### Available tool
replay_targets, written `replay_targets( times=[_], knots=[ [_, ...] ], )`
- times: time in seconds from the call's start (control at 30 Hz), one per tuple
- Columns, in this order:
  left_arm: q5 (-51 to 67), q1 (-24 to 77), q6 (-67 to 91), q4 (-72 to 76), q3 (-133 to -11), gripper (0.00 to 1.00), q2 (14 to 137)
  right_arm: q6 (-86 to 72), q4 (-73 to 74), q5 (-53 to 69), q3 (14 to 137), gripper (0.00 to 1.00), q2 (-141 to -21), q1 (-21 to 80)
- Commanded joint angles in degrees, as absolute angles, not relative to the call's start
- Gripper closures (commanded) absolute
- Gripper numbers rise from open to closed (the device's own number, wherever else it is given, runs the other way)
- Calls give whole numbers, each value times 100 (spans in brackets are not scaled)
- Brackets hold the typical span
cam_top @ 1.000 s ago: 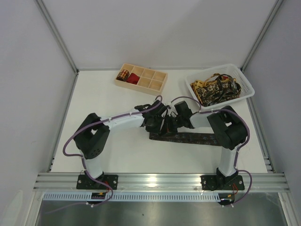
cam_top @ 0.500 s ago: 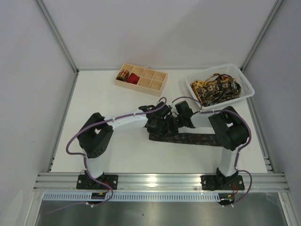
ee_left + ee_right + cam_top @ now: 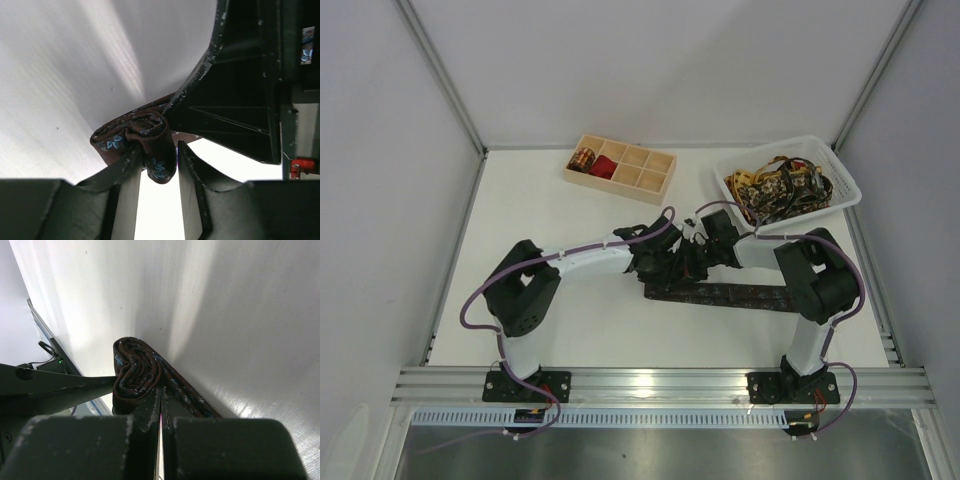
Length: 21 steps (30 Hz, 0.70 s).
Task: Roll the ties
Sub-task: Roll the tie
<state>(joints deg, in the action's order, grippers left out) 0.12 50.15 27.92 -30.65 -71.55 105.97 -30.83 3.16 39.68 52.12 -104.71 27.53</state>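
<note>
Rolling barely begun: dark tie (image 3: pixel 720 294) is trailing flat behind your right gripper (image 3: pixel 160 392), jaws shut.
Left gripper (image 3: pixel 156 157) is straddling the coil (image 3: pixel 140 140) half-spread; grip unclear.

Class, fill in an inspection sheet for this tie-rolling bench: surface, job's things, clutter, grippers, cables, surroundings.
Surface: white table, no spills seen.
Job's things: dark brown tie lies flat, its rolled end between the arms; gold-black roll and red tie in the wooden tray; patterned ties heaped in the white basket.
Clutter: nothing seen.
Grippers: left gripper flanks the rolled end, grip unclear; right gripper shut, tips at the rolled end.
Cables: purple cables loop along both arms.
Surroundings: white walls, aluminium rail at the near edge.
</note>
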Motion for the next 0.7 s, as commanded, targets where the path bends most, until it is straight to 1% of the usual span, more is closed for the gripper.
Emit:
replay_targets(
  times=[0.0, 0.17, 0.2, 0.3, 0.4, 0.53, 0.67],
  knots=[
    [369, 5115, 2769, -2988, -6847, 60, 10854, -3059, 149, 4122, 5300, 100, -10441, 2742],
    [492, 5115, 2760, -2752, -6628, 55, 10811, -2629, 825, 3621, 5344, 100, -10205, 2409],
    [544, 5115, 2760, -2603, -6505, 50, 10776, -2611, 878, 3647, 5370, 100, -10178, 2330],
    [650, 5115, 2734, -2444, -6390, 45, 10784, -2610, 958, 3788, 5475, 100, -10081, 2189],
    [685, 5115, 2733, -2312, -6276, 42, 10810, -2715, 958, 3841, 5642, 100, -10081, 2188],
    [756, 5115, 2698, -2093, -6092, 36, 10802, -2900, 827, 4331, 5888, 100, -10247, 2188],
    [791, 5115, 2672, -1960, -5977, 35, 10767, -2997, 773, 4561, 6003, 100, -10275, 2197]
  ],
)
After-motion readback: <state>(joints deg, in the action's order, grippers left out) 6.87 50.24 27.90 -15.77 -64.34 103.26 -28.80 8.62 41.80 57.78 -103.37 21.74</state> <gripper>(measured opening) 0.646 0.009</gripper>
